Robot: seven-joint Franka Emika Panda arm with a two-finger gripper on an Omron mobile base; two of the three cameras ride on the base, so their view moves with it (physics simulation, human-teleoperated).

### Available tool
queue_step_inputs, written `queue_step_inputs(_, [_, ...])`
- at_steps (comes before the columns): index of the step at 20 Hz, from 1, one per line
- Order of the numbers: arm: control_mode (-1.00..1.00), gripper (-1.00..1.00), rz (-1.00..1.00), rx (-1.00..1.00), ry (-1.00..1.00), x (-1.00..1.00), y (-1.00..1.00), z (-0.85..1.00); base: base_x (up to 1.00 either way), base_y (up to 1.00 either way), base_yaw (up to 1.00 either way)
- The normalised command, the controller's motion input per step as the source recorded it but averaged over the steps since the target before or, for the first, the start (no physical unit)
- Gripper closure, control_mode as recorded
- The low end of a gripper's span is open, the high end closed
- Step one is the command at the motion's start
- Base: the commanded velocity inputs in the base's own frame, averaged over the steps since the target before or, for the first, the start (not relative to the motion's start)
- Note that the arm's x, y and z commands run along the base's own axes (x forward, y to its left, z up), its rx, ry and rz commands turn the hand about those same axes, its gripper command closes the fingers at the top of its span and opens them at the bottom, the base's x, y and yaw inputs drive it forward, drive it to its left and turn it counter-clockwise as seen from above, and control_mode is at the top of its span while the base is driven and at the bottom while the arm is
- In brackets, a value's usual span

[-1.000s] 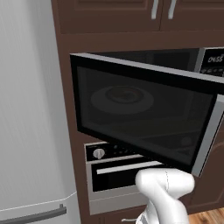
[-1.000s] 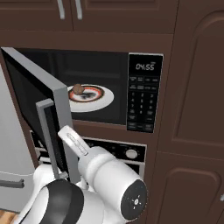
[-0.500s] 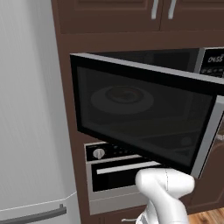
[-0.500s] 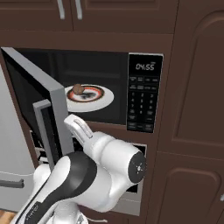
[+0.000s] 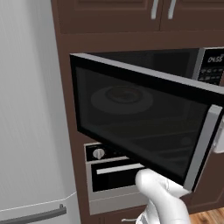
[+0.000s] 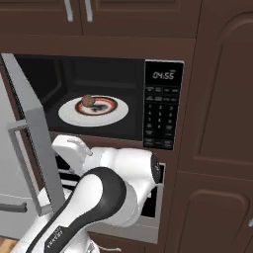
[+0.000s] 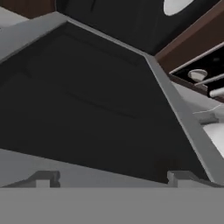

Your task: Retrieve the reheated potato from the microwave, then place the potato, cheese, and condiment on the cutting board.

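The microwave stands with its door swung wide open to the left. Inside, the small brown potato sits on a white round plate. Through the door's dark glass the plate shows faintly. My gripper is open and holds nothing, its two fingertips wide apart. It is low, close to the door's dark inner face and pointing left at it. My white arm bends below the microwave's opening. The cheese, the condiment and the cutting board are out of view.
A knobbed oven sits right under the microwave. A tall grey fridge stands to the left, its handle low down. Dark wood cabinets fill the right side and the space above. The open door's silver handle juts toward me.
My arm has swung up and to the right in front of the oven, lifting the hand toward the open door. The door has swung a little wider open; the plate and potato have stayed put.
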Motion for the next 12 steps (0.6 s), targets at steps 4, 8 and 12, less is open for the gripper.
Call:
queue_step_inputs(4, [-1.0, -1.0, 0.28, 0.0, 0.0, -0.46, 0.77, -0.12, 0.0, 0.0, 0.0])
queue_step_inputs(8, [-1.0, -1.0, 0.12, 0.0, -0.04, -0.46, 0.84, -0.18, 0.0, 0.0, 0.0])
queue_step_inputs(12, [-1.0, -1.0, 0.01, 0.06, -0.08, -0.4, 0.89, -0.17, 0.0, 0.0, 0.0])
